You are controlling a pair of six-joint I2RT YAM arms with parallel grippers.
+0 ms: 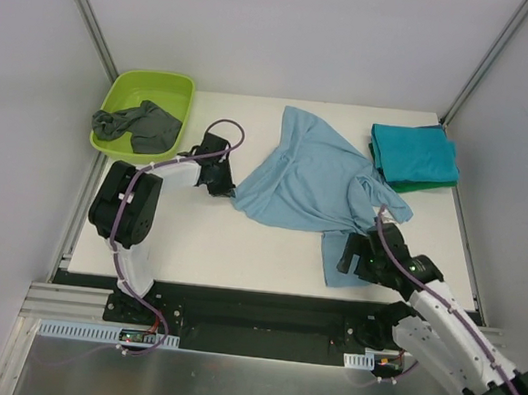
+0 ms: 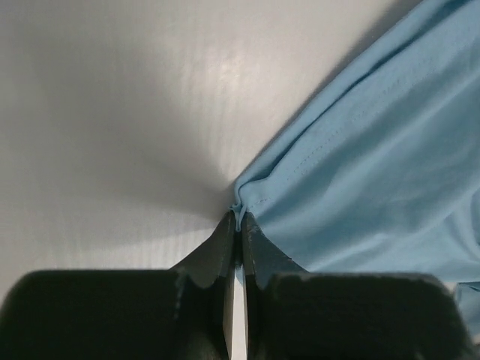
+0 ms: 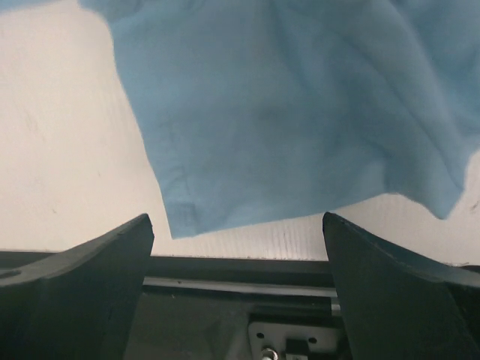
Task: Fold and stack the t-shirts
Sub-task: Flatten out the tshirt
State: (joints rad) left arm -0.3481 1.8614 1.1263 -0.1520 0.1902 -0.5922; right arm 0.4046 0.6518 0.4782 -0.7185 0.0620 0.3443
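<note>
The blue tee [image 1: 307, 178] is seemingly being spread: its left corner is clamped by the left gripper [image 2: 238, 223]; the near hem must be taken by the open right gripper [image 3: 234, 221].

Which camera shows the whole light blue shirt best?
Top external: nearly the whole light blue shirt shows at once. Left wrist shows only the corner pinched in the left end effector; right wrist, just one edge.
</note>
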